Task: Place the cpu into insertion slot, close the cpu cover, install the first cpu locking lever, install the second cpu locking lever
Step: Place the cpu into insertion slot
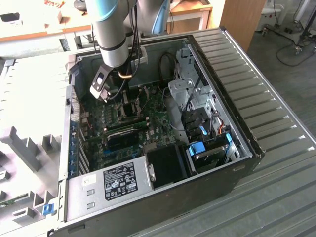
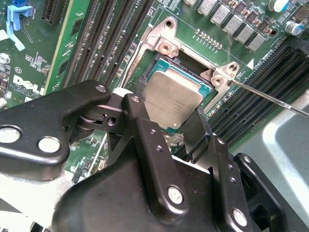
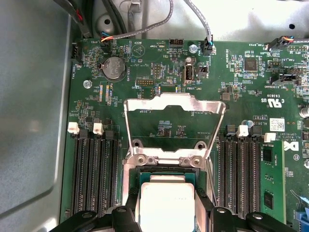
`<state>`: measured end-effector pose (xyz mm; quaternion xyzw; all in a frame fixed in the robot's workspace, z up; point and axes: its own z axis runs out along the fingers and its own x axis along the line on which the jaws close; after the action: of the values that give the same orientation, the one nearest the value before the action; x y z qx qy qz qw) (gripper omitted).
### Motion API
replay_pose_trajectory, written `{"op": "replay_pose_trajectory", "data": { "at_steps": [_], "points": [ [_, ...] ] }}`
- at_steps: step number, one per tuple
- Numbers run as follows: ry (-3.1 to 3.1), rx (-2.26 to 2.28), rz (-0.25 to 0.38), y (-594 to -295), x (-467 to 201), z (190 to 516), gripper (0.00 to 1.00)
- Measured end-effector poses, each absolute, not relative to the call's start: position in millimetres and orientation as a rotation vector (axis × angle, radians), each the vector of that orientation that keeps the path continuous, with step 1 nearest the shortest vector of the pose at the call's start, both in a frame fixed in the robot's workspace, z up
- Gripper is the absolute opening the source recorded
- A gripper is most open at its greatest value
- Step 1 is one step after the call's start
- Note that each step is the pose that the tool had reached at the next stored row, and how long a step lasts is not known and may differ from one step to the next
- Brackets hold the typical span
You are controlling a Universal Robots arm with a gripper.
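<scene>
In both wrist views my gripper [image 2: 171,104] [image 3: 166,203] is shut on the cpu [image 2: 174,96] [image 3: 166,200], one black finger [image 2: 140,116] against each of two opposite edges. The chip's dull silver top faces up, and it sits slightly tilted right over the insertion slot [image 2: 190,65] [image 3: 166,173]; whether it rests in the slot I cannot tell. The cpu cover [image 3: 140,104] stands swung open beyond the socket, its square cut-out showing the green board behind. A thin metal locking lever [image 2: 270,99] sticks out free beside the socket.
The arm [image 1: 111,39] reaches down into an open computer case [image 1: 237,143] lying on a table. Long black memory slots [image 3: 94,174] [image 3: 241,174] flank the socket. Cables [image 3: 145,24] run along the case wall behind the board. A power supply [image 1: 118,180] sits at the case's near end.
</scene>
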<state>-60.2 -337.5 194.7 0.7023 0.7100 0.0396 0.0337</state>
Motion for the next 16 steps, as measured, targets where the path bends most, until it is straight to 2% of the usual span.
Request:
{"op": "replay_pose_trajectory", "data": {
  "at_steps": [16],
  "points": [
    [2.148, 2.195, 0.12, -337.3, -60.2, 194.4, 0.54]
  ]
}}
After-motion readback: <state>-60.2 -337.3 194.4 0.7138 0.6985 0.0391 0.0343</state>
